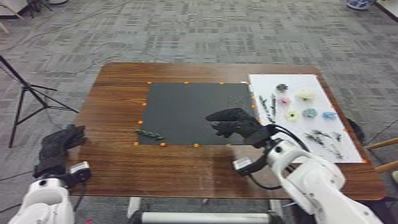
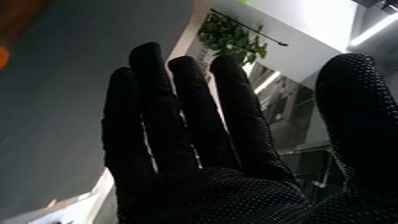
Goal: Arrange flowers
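Note:
My right hand is over the right part of the dark grey mat in the head view, holding nothing. The right wrist view has the right hand with straight fingers and the thumb apart. A green leafy sprig lies at the mat's lower left corner. On the white sheet are small flower heads, among them a blue one, a cream one and a yellow one, beside dark stems and sprigs. My left hand is at the table's left edge.
The brown wooden table carries the mat and the sheet side by side, both with orange marks along their edges. A black tripod stands on the floor to the left. Part of a wooden chair is at the right edge.

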